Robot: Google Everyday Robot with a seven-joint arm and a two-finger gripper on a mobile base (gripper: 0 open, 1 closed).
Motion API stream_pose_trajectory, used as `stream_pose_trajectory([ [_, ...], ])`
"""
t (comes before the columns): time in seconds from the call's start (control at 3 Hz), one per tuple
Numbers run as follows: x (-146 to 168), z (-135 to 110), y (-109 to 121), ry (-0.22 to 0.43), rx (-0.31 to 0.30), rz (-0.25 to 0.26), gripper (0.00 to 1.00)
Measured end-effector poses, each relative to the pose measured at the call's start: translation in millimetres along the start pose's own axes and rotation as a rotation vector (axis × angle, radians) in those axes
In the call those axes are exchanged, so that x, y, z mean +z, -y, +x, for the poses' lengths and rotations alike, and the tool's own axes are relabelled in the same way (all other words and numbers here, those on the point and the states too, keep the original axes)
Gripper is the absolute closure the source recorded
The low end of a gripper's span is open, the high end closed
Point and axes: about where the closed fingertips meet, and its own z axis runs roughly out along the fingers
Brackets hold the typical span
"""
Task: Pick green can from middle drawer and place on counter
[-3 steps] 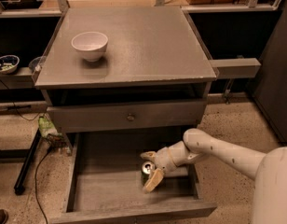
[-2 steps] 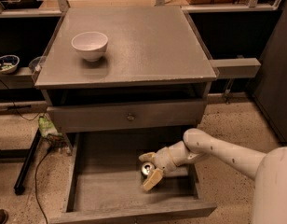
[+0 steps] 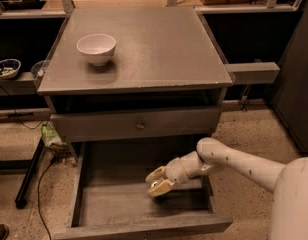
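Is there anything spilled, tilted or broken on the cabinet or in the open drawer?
Nothing stands out. The white round bowl stands upright on the flat grey counter. In the open shallow grey middle drawer, the gripper is at the small dark-green metal can; no spill or damage shows.

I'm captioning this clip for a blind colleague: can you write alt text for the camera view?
A white robot arm reaches down into the open middle drawer of a grey cabinet, its tool at a small can near the drawer's middle. A white bowl sits on the left of the counter above.
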Motion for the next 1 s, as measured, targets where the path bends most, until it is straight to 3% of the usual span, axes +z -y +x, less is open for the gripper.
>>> stream_pose_trajectory([
  [0.33,0.1,0.0,0.0,0.000,0.000,0.000,0.85],
  [0.67,0.2,0.1,-0.1,0.000,0.000,0.000,1.00],
  [1.0,0.2,-1.7,-0.5,-0.005,0.007,-0.008,1.00],
])
